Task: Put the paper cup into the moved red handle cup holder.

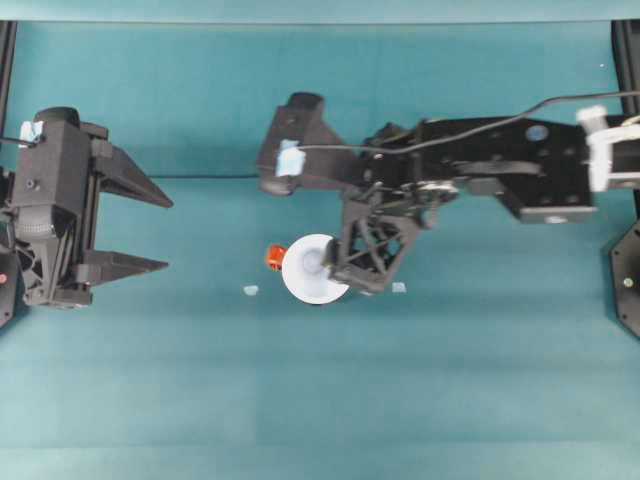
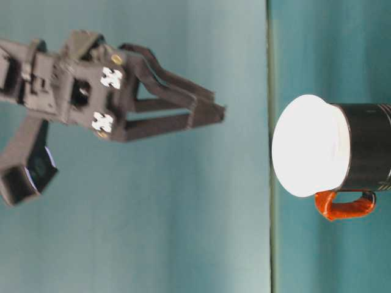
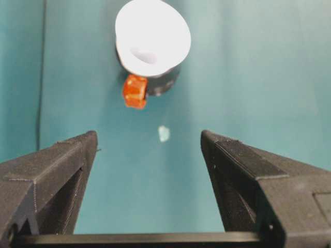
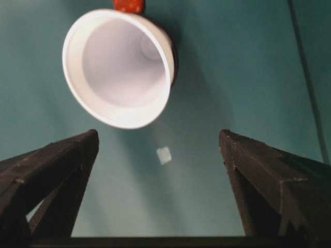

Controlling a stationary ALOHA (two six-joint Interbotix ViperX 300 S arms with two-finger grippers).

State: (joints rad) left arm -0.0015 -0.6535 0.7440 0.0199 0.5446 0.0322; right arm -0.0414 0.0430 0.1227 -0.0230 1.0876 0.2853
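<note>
I see the paper cup (image 1: pixel 314 268) seated in the black holder (image 2: pixel 369 146), mid-table; no writing readable on either. R gripper (image 1: pixel 352 272) is spread apart just beside the cup, L gripper (image 1: pixel 150 230) also apart, near the table's left edge.

I counted one paper cup (image 1: pixel 314 268), white, and one black cup holder (image 2: pixel 370 146) with one red handle (image 2: pixel 343 205). I had two claws: my left claw (image 1: pixel 150 227) and my right claw (image 1: pixel 358 272), each with two fingers. On the table (image 1: pixel 320 400) there were two small pale scraps (image 1: pixel 250 290), one on each side of the cup.
</note>
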